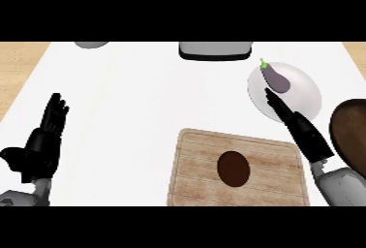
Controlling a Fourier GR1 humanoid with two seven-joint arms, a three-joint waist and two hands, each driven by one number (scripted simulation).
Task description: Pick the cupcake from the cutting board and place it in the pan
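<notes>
1. Here, the right hand point(298, 127) is held with its fingers straight and together, holding nothing, pointing away from the robot over the near edge of a white plate point(304, 99).
2. Just beyond its fingertips, an aubergine point(277, 79) lies on that plate.
3. To the left of this hand and a little nearer the robot, the cupcake point(234, 168) sits as a dark brown oval in the middle of the wooden cutting board point(200, 160), apart from the hand.
4. To the right of the hand, the dark brown pan point(352, 133) is cut off by the edge of the view.
5. The left hand point(44, 140) rests open, fingers up, well away on the far left of the white worktop point(129, 97).
6. Far beyond both hands, a grey, dark-rimmed object point(215, 50) and a grey rounded object point(91, 44) sit at the worktop's far edge.
</notes>
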